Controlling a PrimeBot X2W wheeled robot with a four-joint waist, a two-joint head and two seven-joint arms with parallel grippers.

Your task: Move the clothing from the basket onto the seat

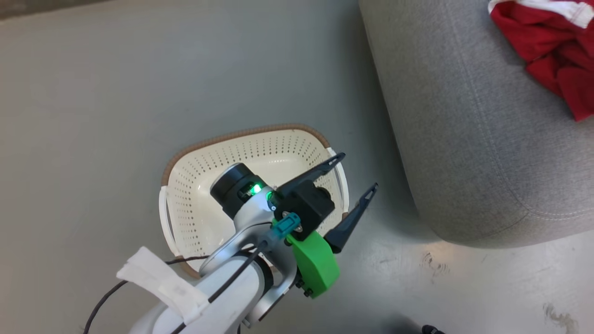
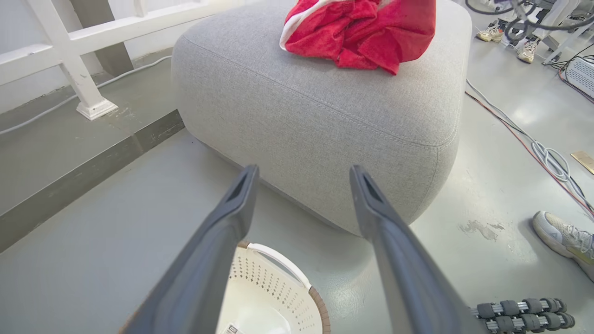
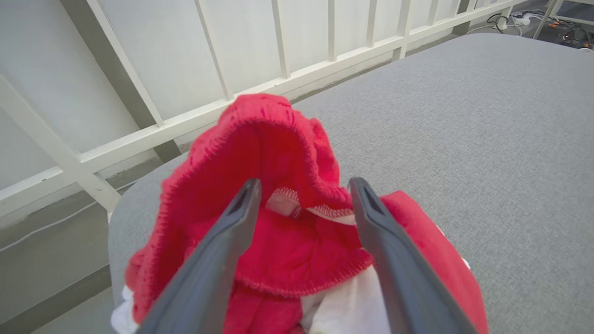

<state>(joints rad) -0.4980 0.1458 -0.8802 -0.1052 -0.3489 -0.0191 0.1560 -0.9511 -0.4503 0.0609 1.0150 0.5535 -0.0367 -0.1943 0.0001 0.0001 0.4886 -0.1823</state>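
The clothing point(image 1: 552, 51) lies in a red and white heap on the grey seat point(image 1: 464, 139), toward its far side. My right gripper point(image 3: 304, 185) hovers open just over that clothing point(image 3: 278, 148), and a raised red fold stands between its spread fingers, which do not pinch it. On the floor beside the seat stands the cream basket point(image 1: 278, 148), and the part of its inside that shows is bare plastic. My left gripper point(image 1: 358, 174) hangs open above the basket's rim nearest the seat, holding nothing. In the left wrist view the left gripper point(image 2: 302, 172) points at the seat point(image 2: 325, 116), with the clothing point(image 2: 362, 32) on top and the basket point(image 2: 278, 287) below.
A white railing point(image 3: 287, 69) runs behind the seat. Cables point(image 2: 543, 153) trail over the grey floor to the seat's right. A person's shoe point(image 2: 564, 234) and a row of small dark wheels point(image 2: 524, 311) are near there. A raised floor step point(image 2: 93, 162) runs along the left.
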